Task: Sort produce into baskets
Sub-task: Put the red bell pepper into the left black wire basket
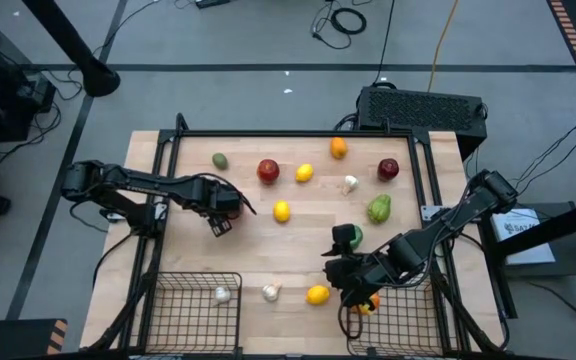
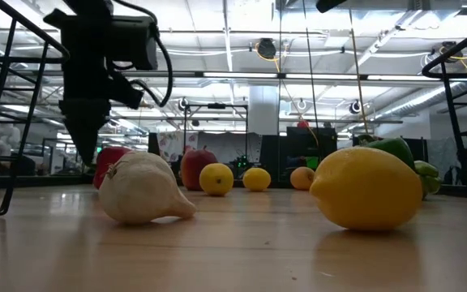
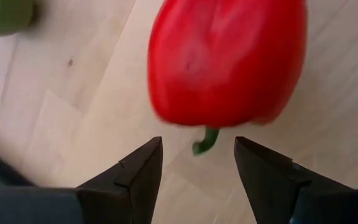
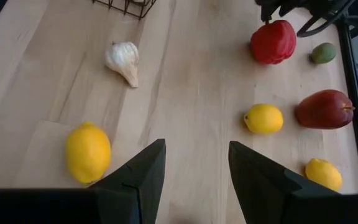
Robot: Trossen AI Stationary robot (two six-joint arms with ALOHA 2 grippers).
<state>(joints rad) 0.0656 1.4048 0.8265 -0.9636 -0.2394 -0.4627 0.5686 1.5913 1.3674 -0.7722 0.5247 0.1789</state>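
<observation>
High cam sat overhead, looked straight down, whole table [image 1: 298, 250] in frame. Low cam sat at tabletop level, very close to garlic bulb [image 2: 142, 188] and big lemon [image 2: 366, 187], faced room beyond. Left wrist cam hung right over red pepper [image 3: 227, 61], super close. Right wrist cam looked across boards; shared same pepper, garlic and lemon with other views.

A robotics lab or industrial workspace; grey concrete floor [image 1: 218, 60] strewn with cables [image 1: 343, 20] at twelve o'clock of the wooden table [image 1: 298, 250]; the low view shows fluorescent ceiling lights [image 2: 242, 75], exposed piping, black equipment racks [image 2: 298, 154] behind.
</observation>
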